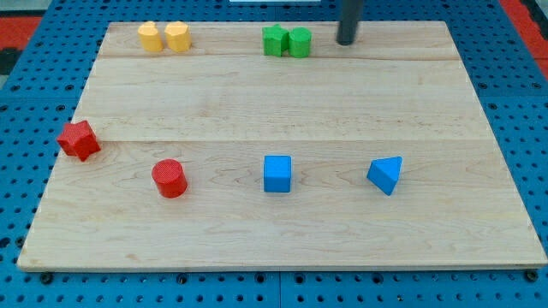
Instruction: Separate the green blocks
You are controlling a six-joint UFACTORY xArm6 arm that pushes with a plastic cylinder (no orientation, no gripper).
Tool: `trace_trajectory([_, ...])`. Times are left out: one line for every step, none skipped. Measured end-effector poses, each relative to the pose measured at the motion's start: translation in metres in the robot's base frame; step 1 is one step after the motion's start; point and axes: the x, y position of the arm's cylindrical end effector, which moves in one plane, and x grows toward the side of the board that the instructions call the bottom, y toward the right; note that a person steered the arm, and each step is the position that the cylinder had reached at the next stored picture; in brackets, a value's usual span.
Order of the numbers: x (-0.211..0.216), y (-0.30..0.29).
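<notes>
Two green blocks sit touching side by side near the view's top centre of the wooden board [282, 103]: a green star-like block [274, 40] on the left and a green cylinder [300, 42] on the right. My tip [346, 41] is the lower end of the dark rod coming down from the view's top edge. It stands to the right of the green cylinder, a short gap apart, at about the same height in the view.
Two yellow blocks [151, 37] [177, 37] sit together at the view's top left. A red star block [79, 140] is at the left edge, a red cylinder [169, 179] lower left, a blue cube [277, 174] lower centre and a blue triangular block [386, 174] lower right.
</notes>
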Motion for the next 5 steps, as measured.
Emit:
trace_trajectory([-0.007, -0.085])
trace_trajectory([0.012, -0.100])
trace_trajectory([0.046, -0.111])
trace_trajectory([0.007, -0.088])
trace_trajectory([0.030, -0.065])
